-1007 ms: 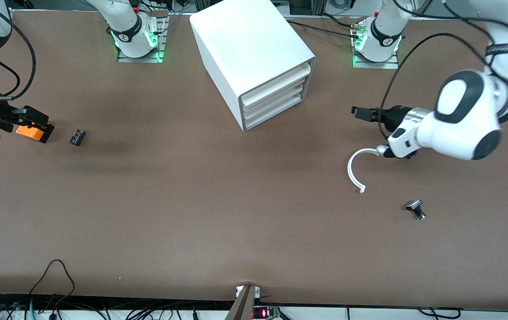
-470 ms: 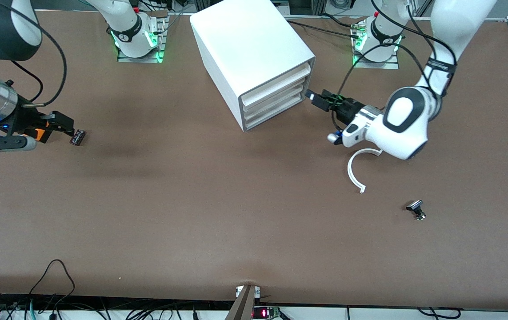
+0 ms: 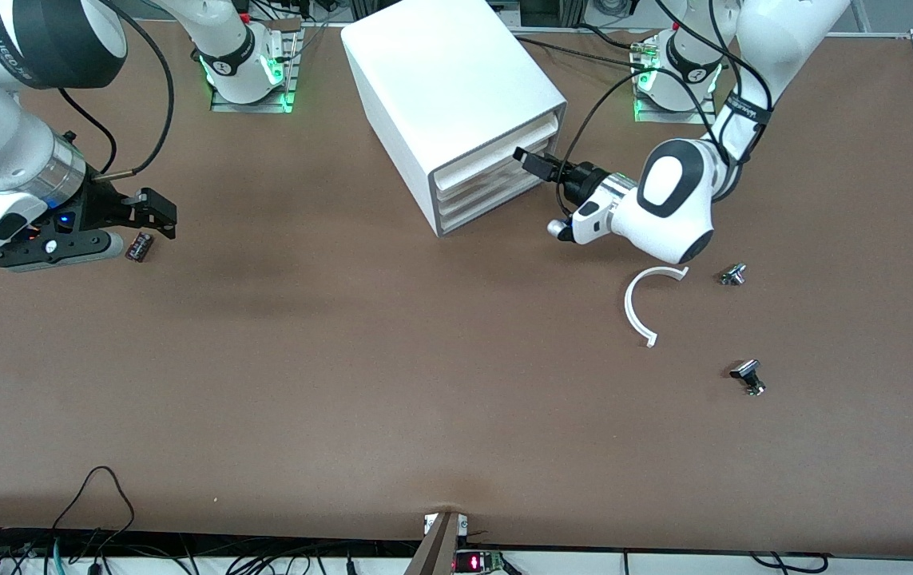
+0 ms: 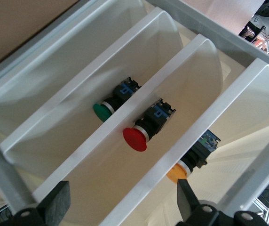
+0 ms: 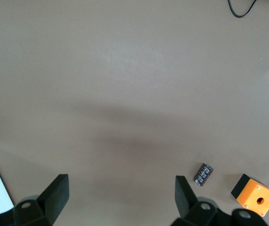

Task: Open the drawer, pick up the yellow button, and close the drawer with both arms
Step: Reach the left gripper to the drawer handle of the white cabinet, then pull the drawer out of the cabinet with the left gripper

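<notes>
The white cabinet point(image 3: 456, 88) stands between the two arm bases, its three drawers all pushed in. The drawer point(image 3: 496, 149) is the top one. My left gripper point(image 3: 537, 164) is right in front of the drawer fronts, open and empty. The left wrist view shows its fingers point(image 4: 59, 203) spread before the drawer fronts. The button point(image 4: 185, 165), orange-capped, lies inside the drawer point(image 4: 228, 110) close to its front. A red button point(image 4: 137, 136) and a green button point(image 4: 102, 110) lie in the two lower drawers. My right gripper point(image 3: 154, 222) hangs open over bare table toward the right arm's end.
A small black part point(image 3: 139, 246) lies just by the right gripper. An orange cube with a hole point(image 5: 254, 197) lies beside that part point(image 5: 203, 174). A white curved strip point(image 3: 637, 307) and two silver-and-black parts point(image 3: 733, 275) point(image 3: 748, 377) lie toward the left arm's end.
The left arm has swung in from the table's end until its gripper reached the drawer fronts, uncovering a silver part. The right gripper has moved toward the cabinet, past the orange cube.
</notes>
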